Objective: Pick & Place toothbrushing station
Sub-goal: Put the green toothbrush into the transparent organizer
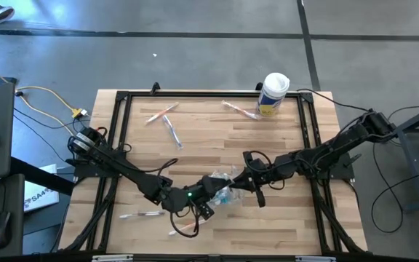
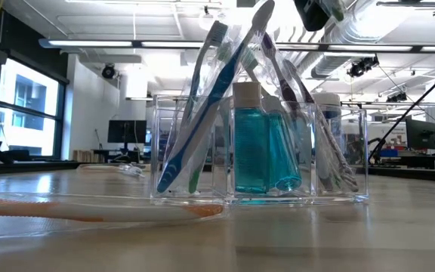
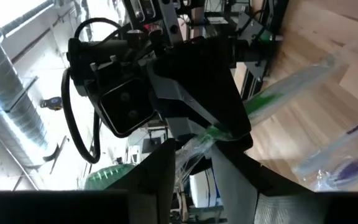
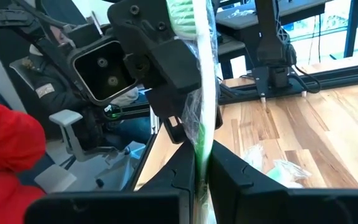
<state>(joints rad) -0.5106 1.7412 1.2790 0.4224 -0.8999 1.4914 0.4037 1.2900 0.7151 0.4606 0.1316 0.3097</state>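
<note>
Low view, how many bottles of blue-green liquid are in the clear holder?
2. One bottle stands upright in the middle of the clear holder; the other bottle is right beside it, nearer the picture's right. The toothbrushes may hide more.

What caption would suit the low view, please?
Clear organizer holding toothbrushes and teal bottles, one wrapped brush lying in front.

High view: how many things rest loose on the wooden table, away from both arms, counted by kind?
Thin plastic-wrapped toothbrushes: 5
Tall white canister with yellow label: 1
Total: 6
</note>
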